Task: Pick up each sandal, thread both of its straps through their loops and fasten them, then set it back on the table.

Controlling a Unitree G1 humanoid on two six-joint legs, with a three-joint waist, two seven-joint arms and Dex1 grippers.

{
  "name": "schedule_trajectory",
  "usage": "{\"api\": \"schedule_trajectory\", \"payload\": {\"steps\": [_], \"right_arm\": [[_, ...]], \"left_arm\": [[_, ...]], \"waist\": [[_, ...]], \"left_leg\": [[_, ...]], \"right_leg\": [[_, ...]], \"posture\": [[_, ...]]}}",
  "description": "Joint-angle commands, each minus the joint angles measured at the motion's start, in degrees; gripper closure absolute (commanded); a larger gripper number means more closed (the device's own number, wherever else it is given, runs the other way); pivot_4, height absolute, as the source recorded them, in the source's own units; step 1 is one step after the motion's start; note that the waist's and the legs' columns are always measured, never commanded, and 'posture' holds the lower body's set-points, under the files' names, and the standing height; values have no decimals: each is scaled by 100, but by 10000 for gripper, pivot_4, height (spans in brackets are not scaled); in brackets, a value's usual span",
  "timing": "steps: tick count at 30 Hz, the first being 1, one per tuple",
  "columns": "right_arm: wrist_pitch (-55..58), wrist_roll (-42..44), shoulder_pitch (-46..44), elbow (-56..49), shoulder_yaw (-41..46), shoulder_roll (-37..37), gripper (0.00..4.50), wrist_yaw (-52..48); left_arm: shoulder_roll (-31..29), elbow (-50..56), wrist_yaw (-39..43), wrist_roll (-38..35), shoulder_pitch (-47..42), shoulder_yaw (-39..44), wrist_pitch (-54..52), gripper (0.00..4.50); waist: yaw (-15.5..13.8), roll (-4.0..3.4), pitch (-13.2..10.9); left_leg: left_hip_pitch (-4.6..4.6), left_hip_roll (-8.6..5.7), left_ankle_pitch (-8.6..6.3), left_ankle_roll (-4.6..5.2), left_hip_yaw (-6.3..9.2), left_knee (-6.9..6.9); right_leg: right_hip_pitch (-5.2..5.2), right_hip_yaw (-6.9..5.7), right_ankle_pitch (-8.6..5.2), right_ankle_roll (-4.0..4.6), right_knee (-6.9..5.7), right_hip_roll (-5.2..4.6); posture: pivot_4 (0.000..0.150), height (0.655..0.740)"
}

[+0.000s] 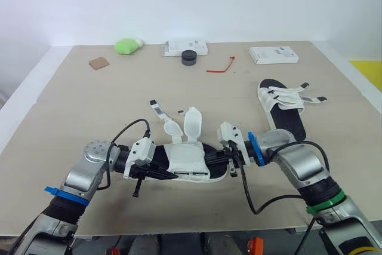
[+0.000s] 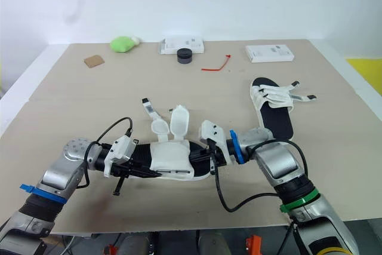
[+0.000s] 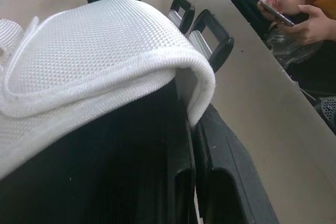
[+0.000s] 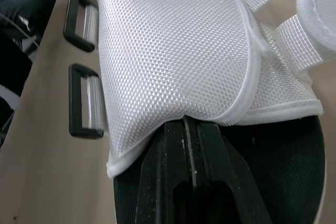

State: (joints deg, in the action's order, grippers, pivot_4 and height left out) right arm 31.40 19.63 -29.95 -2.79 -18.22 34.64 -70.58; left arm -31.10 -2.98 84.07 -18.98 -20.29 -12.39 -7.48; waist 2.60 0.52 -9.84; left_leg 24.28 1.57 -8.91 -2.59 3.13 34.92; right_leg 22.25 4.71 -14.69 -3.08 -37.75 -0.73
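A sandal (image 1: 186, 162) with a black sole and white mesh upper sits near the table's front edge, between my two grippers. Its two straps (image 1: 192, 125) stand loose and unfastened, pointing toward the far side. My left gripper (image 1: 162, 174) is shut on the sandal's left end, its fingertips (image 3: 181, 145) tucked under the mesh edge. From the other end my right gripper (image 1: 223, 161) is shut on the sandal too, its fingers (image 4: 176, 145) pressed together beneath the upper. Two black loops (image 4: 84, 100) hang off the near side. A second sandal (image 1: 283, 108) lies at the right, with straps loose.
Along the far edge are a green lump (image 1: 126, 45), a white box (image 1: 185, 47) with a black puck (image 1: 189, 58) before it, a red tie (image 1: 221, 67), another white box (image 1: 273, 55) and a brown patch (image 1: 99, 63). A seated person (image 3: 294, 14) holds a phone beyond the table's front.
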Motion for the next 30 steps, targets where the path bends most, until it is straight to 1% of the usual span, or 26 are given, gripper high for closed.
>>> {"api": "schedule_trajectory", "payload": {"steps": [1, 4, 7, 9, 11, 15, 18, 19, 24, 29, 30], "right_arm": [[-52, 182, -170, -93, 60, -240, 44860, -62], [-102, 66, -106, -64, -63, -225, 44860, -183], [-326, -244, -16, 31, -313, -146, 44860, -273], [-719, -780, 15, 284, -644, -81, 44860, -218], [-842, -1000, -4, 470, -766, -131, 44860, -172], [-987, -1353, -105, 794, -935, -200, 44860, -79], [-955, -1465, -117, 870, -986, -218, 44860, -109], [-926, -1483, -101, 873, -1010, -212, 44860, -154], [-807, -1451, 89, 750, -1112, -161, 44860, -375], [-666, -1402, 29, 805, -1030, -227, 44860, -381], [-674, -1411, 18, 817, -1027, -227, 45000, -387]], "left_arm": [[147, -26, -2, 10, 42, -262, -44, 45000], [157, -20, 1, 9, 33, -267, -53, 45000], [159, -21, 10, 4, 30, -267, -53, 45000], [152, -15, 16, 3, 34, -266, -62, 45000], [151, -7, 10, 14, 36, -267, -51, 45000], [161, 34, -21, 21, 61, -260, -60, 45000], [177, 56, -48, 25, 73, -254, -65, 45000], [185, 66, -62, 26, 78, -252, -66, 45000], [196, 144, -107, 18, 109, -246, -80, 45000], [187, 149, -184, 46, 55, -191, -105, 45000], [205, 152, -238, 49, 31, -157, -108, 41975]], "waist": [[0, 0, 0], [0, 0, 0], [0, 0, 0], [0, 1, 6], [2, 4, 25], [6, 35, 60], [10, 60, 81], [10, 65, 88], [7, 74, 128], [4, 72, 149], [4, 71, 151]], "left_leg": [[0, 0, 0, 0, 0, 0], [0, 0, 0, 0, 0, 0], [0, 0, 0, 0, 1, 0], [-2, -1, 0, 0, 1, 0], [-9, -1, -1, 0, 0, -1], [-40, 6, -1, -1, 0, -1], [-103, 10, -6, -9, -3, -3], [-108, 10, -12, -19, -3, -5], [-109, 5, -13, -20, -10, -14], [-110, 2, -13, -20, -15, -30], [-111, 2, -13, -20, -15, -32]], "right_leg": [[1, 0, -1, 2, -3, 0], [4, 0, -4, 5, -10, 0], [6, -1, -10, 4, -18, 1], [5, -1, -12, 2, -19, 1], [1, -1, -16, 5, -19, 1], [-20, -1, -15, 9, -21, 4], [-48, -2, -20, 18, -21, -3], [-49, -6, -22, 21, -21, -11], [-47, -14, -25, 25, -21, -34], [-44, -19, -39, 31, -21, -37], [-44, -20, -39, 32, -21, -36]], "posture": [[1500, 7400], [1500, 7400], [1500, 7400], [1500, 7400], [1500, 7400], [1500, 7400], [1500, 7400], [1500, 7400], [1500, 7400], [1500, 7400], [1500, 7400]]}}
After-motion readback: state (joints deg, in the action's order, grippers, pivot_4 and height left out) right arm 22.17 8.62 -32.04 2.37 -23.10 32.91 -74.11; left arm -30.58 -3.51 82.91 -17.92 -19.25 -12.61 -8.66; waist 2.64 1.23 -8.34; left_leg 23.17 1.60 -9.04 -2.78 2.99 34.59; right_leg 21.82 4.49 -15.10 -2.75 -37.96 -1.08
